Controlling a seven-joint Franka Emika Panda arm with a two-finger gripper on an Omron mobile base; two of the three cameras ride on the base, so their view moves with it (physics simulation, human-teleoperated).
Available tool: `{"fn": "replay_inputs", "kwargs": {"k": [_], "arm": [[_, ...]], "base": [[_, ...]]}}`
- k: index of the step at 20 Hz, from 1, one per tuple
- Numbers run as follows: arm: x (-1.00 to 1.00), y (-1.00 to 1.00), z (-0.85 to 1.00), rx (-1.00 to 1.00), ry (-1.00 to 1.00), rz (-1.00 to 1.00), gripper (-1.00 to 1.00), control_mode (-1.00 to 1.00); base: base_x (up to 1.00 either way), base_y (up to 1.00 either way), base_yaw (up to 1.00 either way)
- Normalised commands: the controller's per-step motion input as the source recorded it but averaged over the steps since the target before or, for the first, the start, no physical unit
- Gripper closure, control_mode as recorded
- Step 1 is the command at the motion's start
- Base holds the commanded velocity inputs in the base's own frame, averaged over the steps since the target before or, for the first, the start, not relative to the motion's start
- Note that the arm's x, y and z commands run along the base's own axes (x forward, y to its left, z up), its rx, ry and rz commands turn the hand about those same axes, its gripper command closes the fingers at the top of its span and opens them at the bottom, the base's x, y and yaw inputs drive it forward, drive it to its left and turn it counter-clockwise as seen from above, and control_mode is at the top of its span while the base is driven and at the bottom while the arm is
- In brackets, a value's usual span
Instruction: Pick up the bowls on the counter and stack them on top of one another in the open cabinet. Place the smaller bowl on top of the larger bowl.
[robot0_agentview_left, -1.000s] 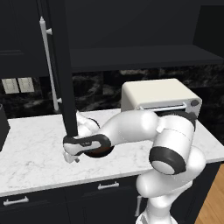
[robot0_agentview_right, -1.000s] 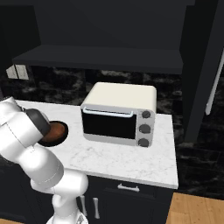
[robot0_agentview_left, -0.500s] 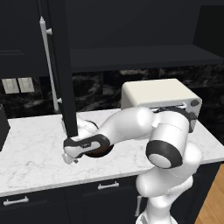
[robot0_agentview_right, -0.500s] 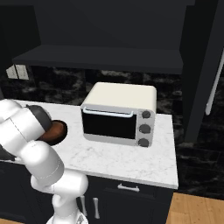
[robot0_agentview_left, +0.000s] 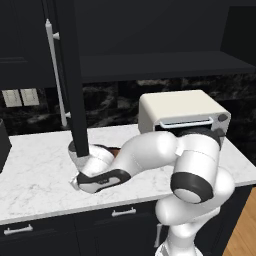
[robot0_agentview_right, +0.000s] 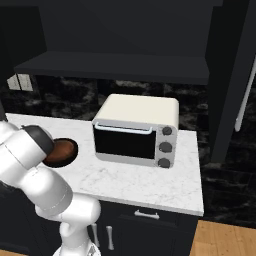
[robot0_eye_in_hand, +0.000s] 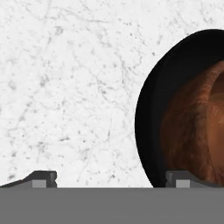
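Observation:
A round bowl (robot0_eye_in_hand: 192, 122) lies on the white marble counter (robot0_eye_in_hand: 65, 87), reddish-brown inside with a broad black band around it. I cannot tell whether that band is its own outer wall or the black bowl under it. My gripper (robot0_eye_in_hand: 113, 178) is open just above it: one fingertip (robot0_eye_in_hand: 183, 178) is over the brown inside, the other over bare marble, with the black edge between them. The brown bowl (robot0_agentview_right: 61, 152) peeks out beside my arm. My hand (robot0_agentview_left: 97, 176) hangs low before the open cabinet's door (robot0_agentview_left: 70, 75). Its dark shelf (robot0_agentview_left: 160, 65) runs above.
A cream toaster oven (robot0_agentview_left: 180, 112) stands on the counter (robot0_agentview_left: 35, 175) right of the bowl, close behind my arm. The door's silver bar handle (robot0_agentview_left: 56, 75) hangs up to the left of the bowl. Wall sockets (robot0_agentview_left: 20, 97) sit at the back left. Black drawers (robot0_agentview_left: 120, 212) run below.
My arm has bent lower over the counter and the hand has sunk slightly toward the bowl. The bowl and the base have stayed put.

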Motion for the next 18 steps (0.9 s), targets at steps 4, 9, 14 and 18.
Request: {"fn": "replay_inputs", "kwargs": {"k": [4,9,14,18], "arm": [[0.00,-0.01,0.00,0.00,-0.04,0.00,-1.00,-1.00],[0.02,-0.21,0.00,0.00,0.00,0.00,-1.00,-1.00],[0.07,-0.15,-0.08,0.00,0.06,0.00,-1.00,-1.00],[0.07,0.00,-0.29,0.00,0.02,0.00,-1.00,-1.00]], "base": [[0.00,0.00,0.00],[0.00,0.00,0.00],[0.00,0.00,0.00],[0.00,0.00,0.00]]}}
